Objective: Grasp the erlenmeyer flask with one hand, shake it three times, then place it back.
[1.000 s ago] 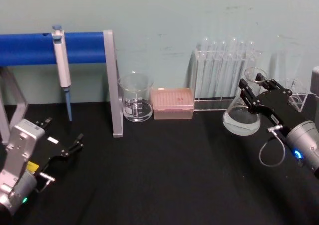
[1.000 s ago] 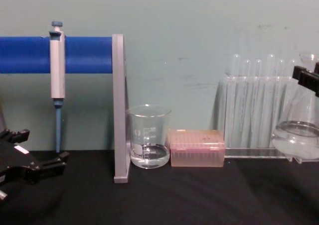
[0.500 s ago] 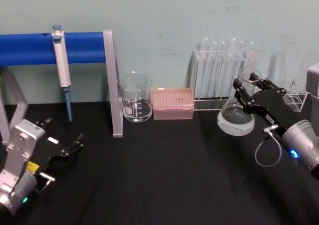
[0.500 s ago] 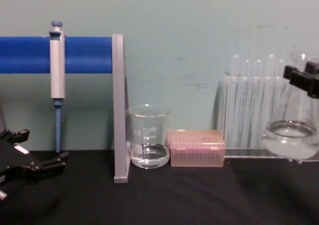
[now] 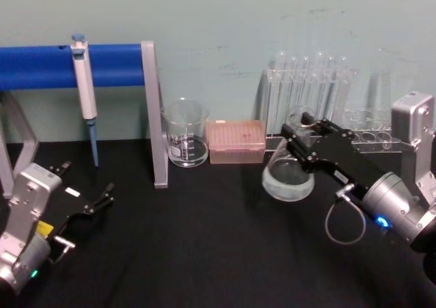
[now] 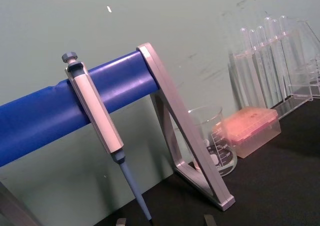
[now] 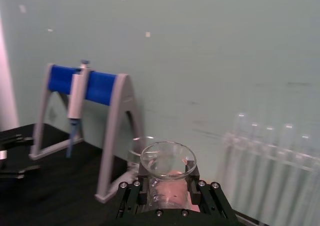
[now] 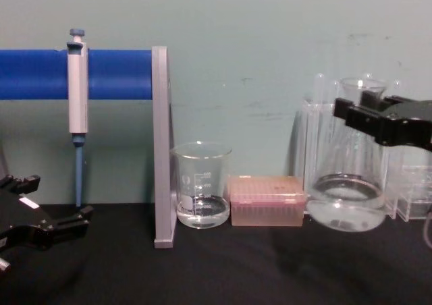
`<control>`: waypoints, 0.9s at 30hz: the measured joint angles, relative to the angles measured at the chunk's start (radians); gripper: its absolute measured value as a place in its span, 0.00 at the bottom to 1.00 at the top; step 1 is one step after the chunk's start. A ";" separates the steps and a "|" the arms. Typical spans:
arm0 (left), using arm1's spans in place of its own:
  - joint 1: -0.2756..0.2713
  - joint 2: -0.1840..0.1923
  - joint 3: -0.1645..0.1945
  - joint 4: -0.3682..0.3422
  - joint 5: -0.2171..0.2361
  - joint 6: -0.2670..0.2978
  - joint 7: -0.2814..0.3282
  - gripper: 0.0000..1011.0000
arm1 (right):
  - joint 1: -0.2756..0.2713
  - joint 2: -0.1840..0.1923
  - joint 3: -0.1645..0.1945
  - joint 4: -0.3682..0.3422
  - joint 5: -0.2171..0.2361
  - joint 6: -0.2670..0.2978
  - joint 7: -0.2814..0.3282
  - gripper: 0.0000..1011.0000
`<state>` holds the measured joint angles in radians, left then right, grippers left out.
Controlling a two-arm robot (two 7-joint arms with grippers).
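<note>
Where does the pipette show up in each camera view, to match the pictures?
Head view: pipette hangs on the blue bar, far left, above the idle left gripper.
Chest view: pipette upper left, on the same bar.
Left wrist view: pipette close, tilted, across the bar.
Right wrist view: pipette far off, beyond the flask held by the right gripper.
Shared landmark: the blue bar.
</note>
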<state>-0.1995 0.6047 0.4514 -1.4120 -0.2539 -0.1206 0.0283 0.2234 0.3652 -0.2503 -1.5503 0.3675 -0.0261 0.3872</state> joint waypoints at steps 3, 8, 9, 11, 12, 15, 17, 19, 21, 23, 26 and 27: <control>0.000 0.000 0.000 0.000 0.000 0.000 0.000 0.99 | 0.002 0.007 -0.016 -0.004 0.013 -0.003 0.029 0.46; 0.000 0.000 0.000 0.000 0.000 0.000 0.000 0.99 | 0.005 0.020 -0.042 -0.012 0.032 -0.010 0.070 0.46; 0.000 0.000 0.000 0.000 0.000 0.000 0.000 0.99 | 0.005 0.025 -0.051 -0.015 0.039 -0.013 0.085 0.46; 0.000 0.000 0.000 0.000 0.000 0.000 0.000 0.99 | 0.006 0.031 -0.059 -0.017 0.047 -0.017 0.100 0.46; 0.000 0.000 0.000 0.000 0.000 0.000 0.000 0.99 | 0.007 0.034 -0.063 -0.019 0.051 -0.019 0.108 0.46; 0.000 0.000 0.000 0.000 0.000 0.000 0.000 0.99 | 0.008 0.047 -0.082 -0.025 0.067 -0.027 0.137 0.46; 0.000 0.000 0.000 0.000 0.000 0.000 0.000 0.99 | 0.008 0.052 -0.088 -0.028 0.073 -0.030 0.145 0.46; 0.000 0.000 0.000 0.000 0.000 0.000 0.000 0.99 | 0.008 0.059 -0.095 -0.031 0.080 -0.033 0.152 0.46; 0.000 0.000 0.000 0.000 0.000 0.000 0.000 0.99 | 0.009 0.063 -0.099 -0.032 0.084 -0.035 0.153 0.46; 0.000 0.000 0.000 0.000 0.000 0.000 0.000 0.99 | 0.010 0.068 -0.104 -0.033 0.088 -0.037 0.153 0.46; 0.000 0.000 0.000 0.000 0.000 0.000 0.000 0.99 | 0.011 0.073 -0.110 -0.034 0.093 -0.039 0.150 0.46; 0.000 0.000 0.000 0.000 0.000 0.000 0.000 0.99 | 0.011 0.074 -0.112 -0.034 0.094 -0.039 0.149 0.46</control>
<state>-0.1995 0.6047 0.4514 -1.4119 -0.2539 -0.1206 0.0283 0.2348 0.4388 -0.3623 -1.5846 0.4612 -0.0653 0.5365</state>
